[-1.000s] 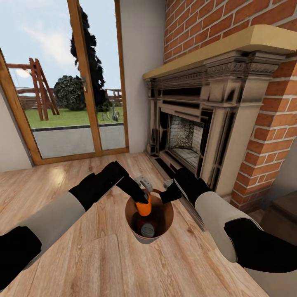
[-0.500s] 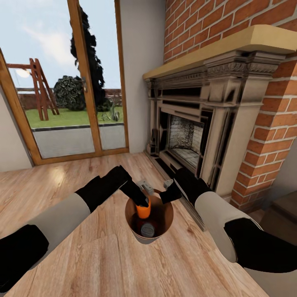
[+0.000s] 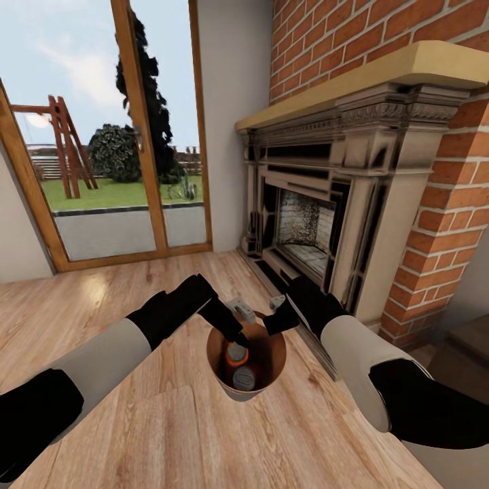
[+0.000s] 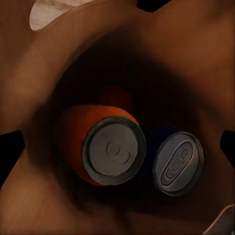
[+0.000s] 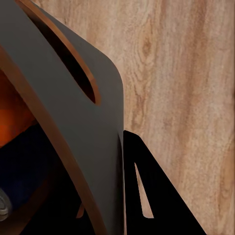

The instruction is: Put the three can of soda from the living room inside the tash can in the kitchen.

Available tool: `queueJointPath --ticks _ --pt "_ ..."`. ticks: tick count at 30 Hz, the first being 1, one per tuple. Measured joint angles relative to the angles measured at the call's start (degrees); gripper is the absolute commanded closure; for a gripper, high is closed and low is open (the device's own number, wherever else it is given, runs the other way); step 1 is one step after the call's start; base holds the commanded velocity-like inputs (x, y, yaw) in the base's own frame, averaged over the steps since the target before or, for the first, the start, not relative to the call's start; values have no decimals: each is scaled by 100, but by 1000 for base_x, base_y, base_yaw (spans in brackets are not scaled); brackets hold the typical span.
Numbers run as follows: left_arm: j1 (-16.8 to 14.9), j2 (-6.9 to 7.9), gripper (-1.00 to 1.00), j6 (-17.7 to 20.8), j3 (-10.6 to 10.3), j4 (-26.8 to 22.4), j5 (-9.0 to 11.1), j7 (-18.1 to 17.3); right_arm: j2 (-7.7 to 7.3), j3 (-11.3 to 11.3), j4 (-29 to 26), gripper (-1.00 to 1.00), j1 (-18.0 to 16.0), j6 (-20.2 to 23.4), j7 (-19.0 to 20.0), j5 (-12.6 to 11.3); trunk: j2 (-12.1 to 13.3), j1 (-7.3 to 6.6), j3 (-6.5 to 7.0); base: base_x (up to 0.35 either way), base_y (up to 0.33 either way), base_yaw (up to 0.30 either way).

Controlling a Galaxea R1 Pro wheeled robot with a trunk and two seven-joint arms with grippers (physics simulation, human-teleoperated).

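Two light, smooth soda cans (image 4: 113,151) are seen inside the bin (image 3: 275,363); left gripper (image 3: 239,333) spread, right gripper's (image 3: 275,314) state unclear.

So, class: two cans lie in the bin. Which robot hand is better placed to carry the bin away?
Right, probably. The right hand is at the bin's rim, its finger against the wall. The left hand hangs open above the orange can and blue can.
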Motion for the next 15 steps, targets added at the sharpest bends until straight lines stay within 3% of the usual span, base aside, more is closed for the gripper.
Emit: queueJointPath --ticks 12,13,15 --pt "-3 49 -100 2 12 -110 -60 -47 -7 -4 6 100 -2 22 8 -87 0 0 1 0 0 0" --pt "-5 77 -100 -32 34 -326 -200 -153 -5 21 9 100 0 34 13 -96 -1 -1 1 0 0 0" --pt "-5 199 -100 -14 54 -585 -216 -400 -6 21 13 100 0 28 10 -77 0 0 1 0 0 0"
